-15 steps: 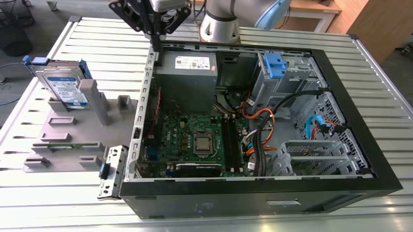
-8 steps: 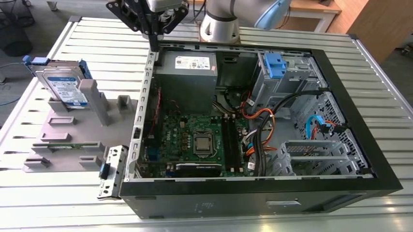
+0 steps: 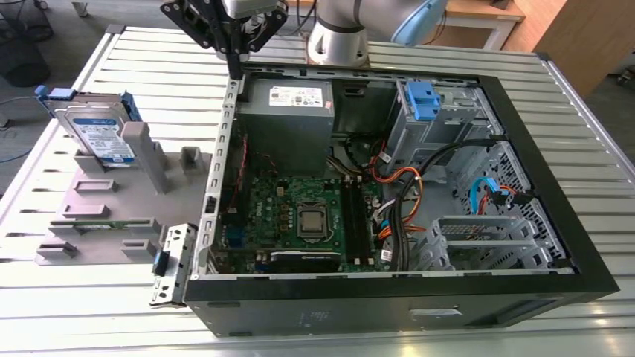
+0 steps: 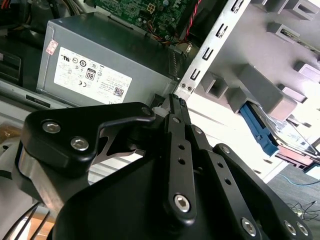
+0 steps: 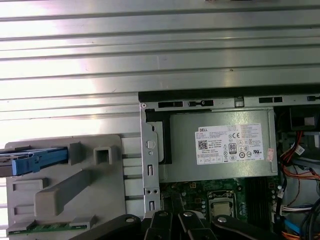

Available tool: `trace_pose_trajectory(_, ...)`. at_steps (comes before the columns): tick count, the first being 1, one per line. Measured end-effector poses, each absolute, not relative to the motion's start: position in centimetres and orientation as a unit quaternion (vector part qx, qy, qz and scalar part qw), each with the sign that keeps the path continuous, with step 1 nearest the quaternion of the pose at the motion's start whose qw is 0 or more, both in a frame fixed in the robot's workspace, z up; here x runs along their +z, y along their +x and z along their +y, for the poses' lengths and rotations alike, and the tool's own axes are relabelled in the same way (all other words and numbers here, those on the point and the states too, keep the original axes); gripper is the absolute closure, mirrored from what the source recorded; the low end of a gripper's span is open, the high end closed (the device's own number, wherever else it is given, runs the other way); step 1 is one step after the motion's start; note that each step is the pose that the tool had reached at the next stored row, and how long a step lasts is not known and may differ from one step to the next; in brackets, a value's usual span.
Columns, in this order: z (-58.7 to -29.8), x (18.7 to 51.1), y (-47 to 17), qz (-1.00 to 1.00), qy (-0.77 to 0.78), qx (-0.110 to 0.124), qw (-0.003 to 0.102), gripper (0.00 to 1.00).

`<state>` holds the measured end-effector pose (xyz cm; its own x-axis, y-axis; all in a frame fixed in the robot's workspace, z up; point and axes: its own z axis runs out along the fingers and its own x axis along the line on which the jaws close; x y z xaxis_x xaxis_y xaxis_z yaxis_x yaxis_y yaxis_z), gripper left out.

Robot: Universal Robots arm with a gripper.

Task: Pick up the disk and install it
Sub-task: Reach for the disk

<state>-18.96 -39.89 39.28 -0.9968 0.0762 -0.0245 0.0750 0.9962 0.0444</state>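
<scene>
The open computer case (image 3: 397, 297) lies on the slatted table (image 3: 89, 327), reaching its near edge. Beside it, toward the table's edge at the exterior view's left, sits a grey fixture (image 3: 109, 201). The disk (image 3: 100, 137) stands on edge in a slot at the fixture's far corner. Farther back, the gripper (image 3: 235, 73) hangs over the case's far corner by the power supply (image 3: 288, 111), jaws clenched together and empty, well apart from the disk.

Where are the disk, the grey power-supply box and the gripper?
disk (image 3: 97, 137): exterior view, on its labelled face.
power-supply box (image 3: 288, 130): exterior view, on its bare grey metal.
gripper (image 3: 235, 73): exterior view, at its fingertips.
</scene>
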Motion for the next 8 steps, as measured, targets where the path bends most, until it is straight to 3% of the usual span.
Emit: trace_pose_trajectory(8,-39.89,39.28,-19.17,0.999,0.038,0.022,0.013,0.89)
